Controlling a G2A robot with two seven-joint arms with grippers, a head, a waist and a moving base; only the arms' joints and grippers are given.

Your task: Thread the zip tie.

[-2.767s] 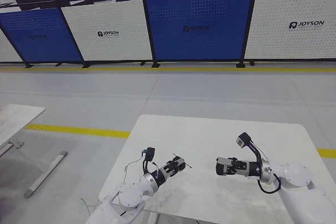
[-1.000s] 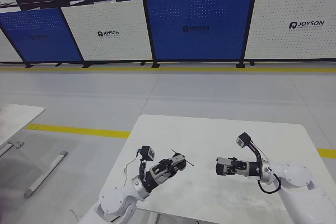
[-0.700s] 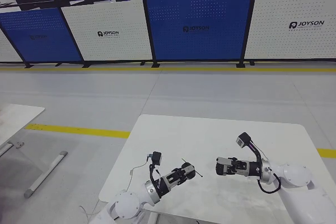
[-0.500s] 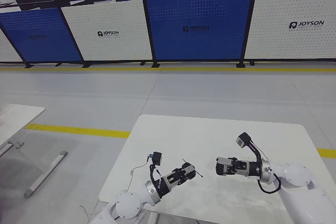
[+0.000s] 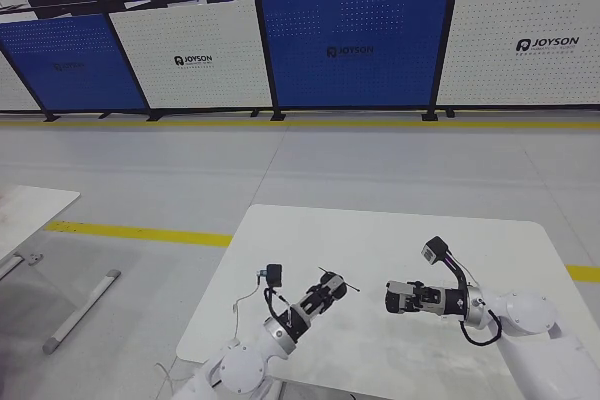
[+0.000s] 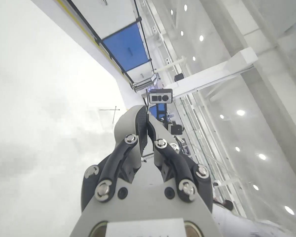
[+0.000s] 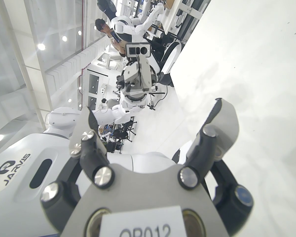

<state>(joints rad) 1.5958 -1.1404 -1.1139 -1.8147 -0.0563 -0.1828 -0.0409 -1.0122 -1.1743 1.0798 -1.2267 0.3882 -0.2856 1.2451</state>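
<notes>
A thin black zip tie (image 5: pixel 338 281) sticks out on both sides of my left gripper (image 5: pixel 329 292), which is shut on it well above the white table (image 5: pixel 400 230). In the left wrist view the pads (image 6: pixel 142 124) are pressed together, and a fine dark strand of the zip tie (image 6: pixel 115 110) shows just beyond the tips. My right gripper (image 5: pixel 391 297) hangs a short gap to the right of it, facing it. Its fingers (image 7: pixel 222 117) are spread wide with nothing between them. The left gripper (image 7: pixel 135 77) shows farther off in the right wrist view.
The table's near edge (image 5: pixel 280 365) runs close under the left arm. Bare tabletop lies behind both grippers. Blue and white panels (image 5: pixel 350 50) stand far back across the floor, and another table (image 5: pixel 20 215) is off to the left.
The left gripper with the zip tie has shifted slightly right toward the right gripper and risen. The right arm has kept still.
</notes>
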